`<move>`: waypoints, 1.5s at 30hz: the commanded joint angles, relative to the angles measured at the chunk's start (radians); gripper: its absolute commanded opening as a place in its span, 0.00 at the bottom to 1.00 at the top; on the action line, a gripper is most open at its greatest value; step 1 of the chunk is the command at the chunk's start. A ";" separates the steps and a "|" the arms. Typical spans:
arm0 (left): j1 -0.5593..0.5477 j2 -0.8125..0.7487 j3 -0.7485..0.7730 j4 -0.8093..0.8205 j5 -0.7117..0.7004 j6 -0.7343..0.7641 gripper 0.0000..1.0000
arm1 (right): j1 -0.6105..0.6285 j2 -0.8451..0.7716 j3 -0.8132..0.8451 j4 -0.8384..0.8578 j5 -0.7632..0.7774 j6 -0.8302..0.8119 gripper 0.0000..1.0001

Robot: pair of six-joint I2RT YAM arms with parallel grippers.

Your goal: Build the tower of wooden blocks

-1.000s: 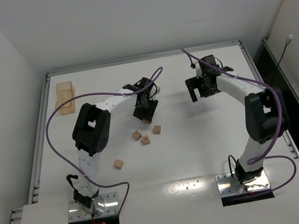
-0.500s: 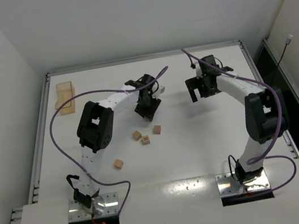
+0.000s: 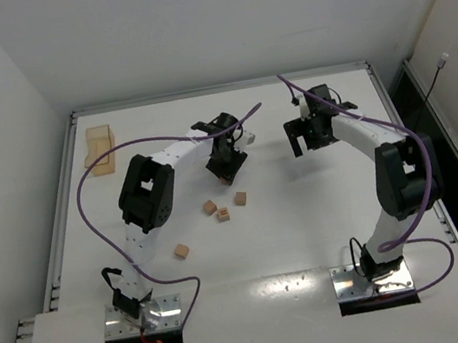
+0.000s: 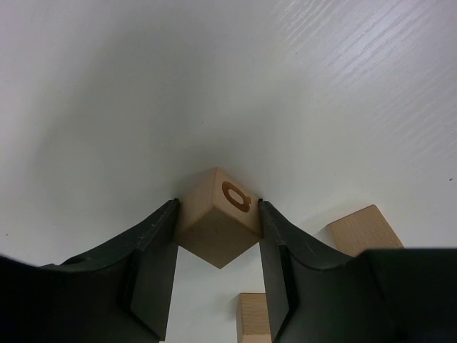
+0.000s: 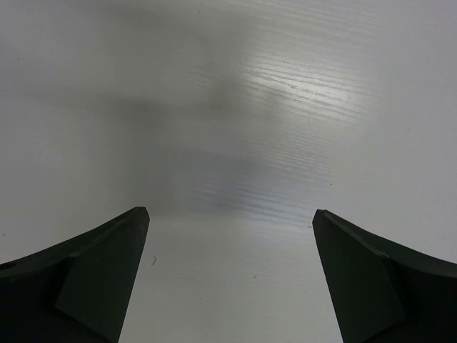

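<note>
Where the left gripper clamps it, one tilted wooden cube; right gripper spread wide.

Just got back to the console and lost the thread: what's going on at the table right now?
The left gripper is shut on one small wooden cube with a ring-shaped mark on one face, still down at the table. Three loose cubes lie clustered just below it, and a fourth cube sits closer to the left arm's base. Nothing is stacked yet. The right gripper hangs open over bare tabletop, holding nothing.
</note>
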State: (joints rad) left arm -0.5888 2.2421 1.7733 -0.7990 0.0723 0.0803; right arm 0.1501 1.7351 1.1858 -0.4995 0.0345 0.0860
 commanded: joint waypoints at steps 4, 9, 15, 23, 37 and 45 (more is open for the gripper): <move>0.014 0.044 -0.037 0.001 -0.022 0.029 0.40 | 0.003 0.003 0.017 0.016 -0.022 -0.005 0.97; 0.014 0.044 -0.048 0.001 -0.022 0.019 0.51 | 0.003 0.003 0.017 0.016 -0.022 -0.005 0.97; 0.023 0.044 -0.058 0.011 -0.012 0.019 0.70 | 0.003 0.003 0.017 0.016 -0.022 -0.005 0.97; 0.023 0.024 -0.068 0.020 0.006 0.001 0.86 | 0.003 0.003 0.017 0.016 -0.022 -0.005 0.97; 0.023 -0.110 0.112 0.012 0.005 -0.069 1.00 | 0.003 0.003 0.017 0.016 -0.031 -0.005 0.97; 0.023 -0.182 0.416 -0.082 -0.150 -0.178 1.00 | 0.003 -0.040 -0.011 0.027 -0.059 -0.005 0.97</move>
State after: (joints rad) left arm -0.5758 2.1971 2.1262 -0.8654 0.0204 -0.0311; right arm 0.1501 1.7348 1.1854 -0.4995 0.0151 0.0856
